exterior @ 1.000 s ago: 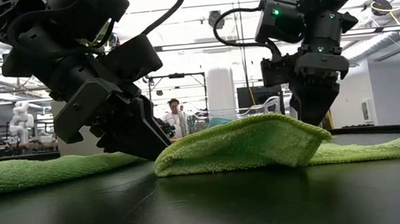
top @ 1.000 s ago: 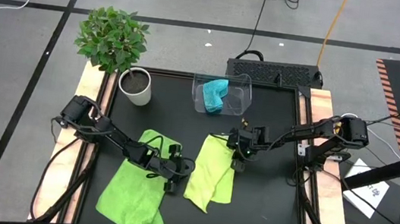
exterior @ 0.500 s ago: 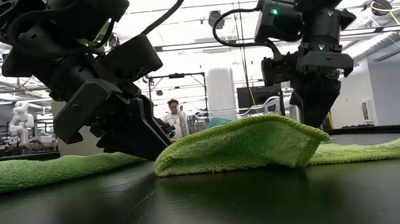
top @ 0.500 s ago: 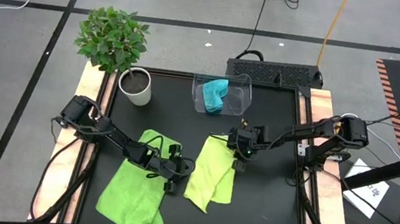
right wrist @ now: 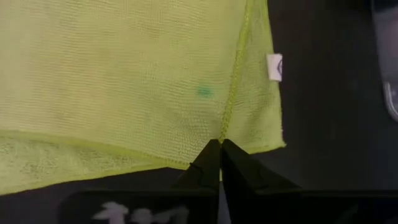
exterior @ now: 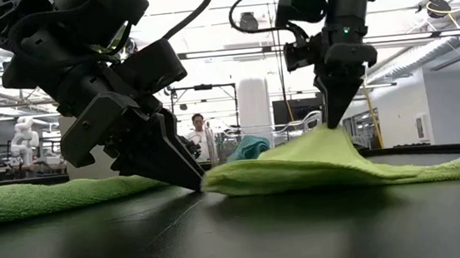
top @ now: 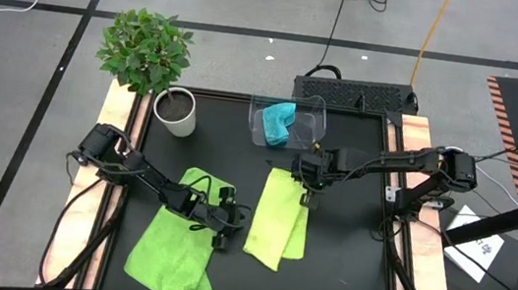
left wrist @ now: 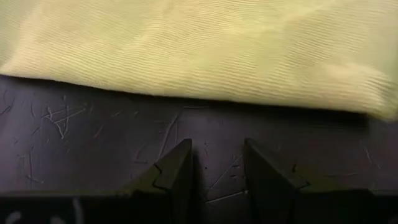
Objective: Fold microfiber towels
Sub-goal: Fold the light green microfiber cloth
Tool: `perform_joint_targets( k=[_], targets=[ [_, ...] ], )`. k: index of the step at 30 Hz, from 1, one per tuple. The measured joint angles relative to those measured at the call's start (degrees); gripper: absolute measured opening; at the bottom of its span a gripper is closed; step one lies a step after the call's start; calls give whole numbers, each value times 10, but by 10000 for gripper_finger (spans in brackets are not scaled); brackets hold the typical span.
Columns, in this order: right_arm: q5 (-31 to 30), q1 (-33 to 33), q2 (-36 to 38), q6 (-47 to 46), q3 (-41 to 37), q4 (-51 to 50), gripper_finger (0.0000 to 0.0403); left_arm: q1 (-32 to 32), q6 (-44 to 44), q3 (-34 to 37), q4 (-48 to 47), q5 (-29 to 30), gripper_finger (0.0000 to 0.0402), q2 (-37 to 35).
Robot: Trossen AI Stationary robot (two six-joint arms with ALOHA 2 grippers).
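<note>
Right gripper (top: 308,178) pinches the hemmed edge of a lime-green microfiber towel (top: 279,219) at centre table, fingers fully closed on the fabric; low view shows the pinched part lifted into a peak while the rest lies flat on the black tabletop (top: 343,264). A small white tag (right wrist: 274,66) sits on the towel's edge near the fingertips (right wrist: 211,155). Left gripper (top: 226,228) rests low on the table betw. the two green towels, fingers (left wrist: 175,173) a narrow gap apart w/ nothing in them, tips just short of the lifted towel's near edge. Second lime-green towel (top: 172,248) lies rumpled at front left, partly under the left arm. Turquoise towel (top: 276,123) sits bunched in the clear plastic bin (top: 313,122) at the table's far side. Potted plant (top: 150,60) in white pot at far left corner. Person (exterior: 202,136) stands in the room beyond the table.
</note>
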State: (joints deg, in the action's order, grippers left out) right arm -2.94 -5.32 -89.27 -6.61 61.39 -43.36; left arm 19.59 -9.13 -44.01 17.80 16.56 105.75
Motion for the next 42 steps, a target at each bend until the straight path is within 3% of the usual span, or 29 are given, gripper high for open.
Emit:
perform_joint_targets(
  k=[7, 16, 30, 36, 42],
  targets=[
    [-1, -47, 0, 29, 0, -41, 0, -1, 4, 0, 0, 0, 145, 0],
    [0, -104, 0, 77, -32, -7, 0, -1, 5, 0, 0, 0, 145, 0],
    [2, -117, 0, 84, -66, 24, 4, 0, 28, 0, 26, -13, 145, 1],
    [47, -116, 0, 107, -66, 40, 40, 1, 28, 0, 33, -39, 145, 1],
    [46, -117, 0, 105, -66, 58, 128, 2, 18, 0, 33, -47, 145, 1]
  ],
)
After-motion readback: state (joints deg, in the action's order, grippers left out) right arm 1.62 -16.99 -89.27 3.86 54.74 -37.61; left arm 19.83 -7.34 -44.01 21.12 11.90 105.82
